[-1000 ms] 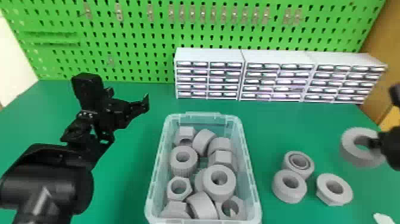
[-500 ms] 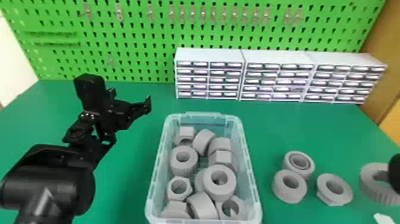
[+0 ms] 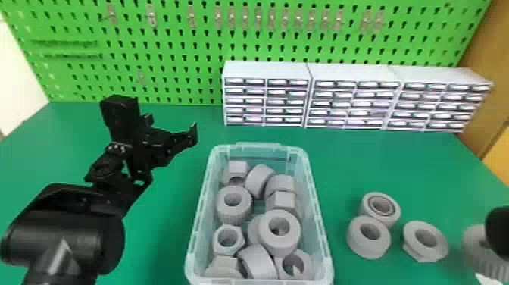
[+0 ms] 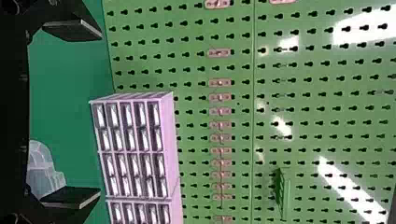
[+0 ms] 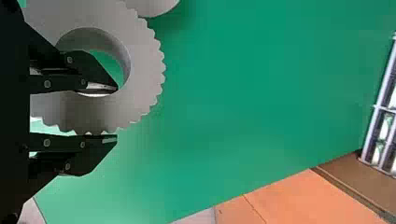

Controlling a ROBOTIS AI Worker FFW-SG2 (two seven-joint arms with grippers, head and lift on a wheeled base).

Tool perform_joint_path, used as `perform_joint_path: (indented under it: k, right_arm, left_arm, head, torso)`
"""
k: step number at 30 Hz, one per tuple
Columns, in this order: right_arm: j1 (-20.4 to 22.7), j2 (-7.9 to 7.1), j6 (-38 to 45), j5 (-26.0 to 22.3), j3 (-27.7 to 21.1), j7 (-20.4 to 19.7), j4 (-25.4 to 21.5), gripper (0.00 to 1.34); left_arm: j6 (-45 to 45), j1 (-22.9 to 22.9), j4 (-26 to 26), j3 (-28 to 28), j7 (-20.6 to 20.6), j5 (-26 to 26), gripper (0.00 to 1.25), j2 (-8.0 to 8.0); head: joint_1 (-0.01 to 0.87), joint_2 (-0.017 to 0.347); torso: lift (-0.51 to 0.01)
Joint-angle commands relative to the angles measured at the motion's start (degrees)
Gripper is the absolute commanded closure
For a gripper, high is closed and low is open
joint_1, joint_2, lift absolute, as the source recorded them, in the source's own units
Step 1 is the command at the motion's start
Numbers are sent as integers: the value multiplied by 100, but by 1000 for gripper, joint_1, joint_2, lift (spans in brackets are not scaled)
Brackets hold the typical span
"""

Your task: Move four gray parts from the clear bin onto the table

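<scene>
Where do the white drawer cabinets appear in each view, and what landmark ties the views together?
Head view: drawer cabinets, upper right, before the pegboard.
Left wrist view: cabinets, before the pegboard, beyond the left pincer.
Right wrist view: cabinets, cut off by the border.
Landmark: green table.

A workshop-style bench, shown by the green pegboard (image 3: 204,41) and small-drawer cabinets (image 3: 267,70).
</scene>
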Motion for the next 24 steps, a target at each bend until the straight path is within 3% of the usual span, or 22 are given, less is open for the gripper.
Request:
perform_joint_path:
  k: [1, 24]
  right_arm:
    - [-24, 21, 5, 74, 103, 26, 157, 1085]
    - [-358, 188, -619, -31, 183, 26, 1177, 1085]
  left_arm:
    - [10, -9, 9, -10, 0, 10, 111, 1]
    - [10, -35, 17, -36, 0, 1, 113, -7]
  head:
    - [678, 34]
    - [678, 34]
  torso:
    - [-50]
    - [-50]
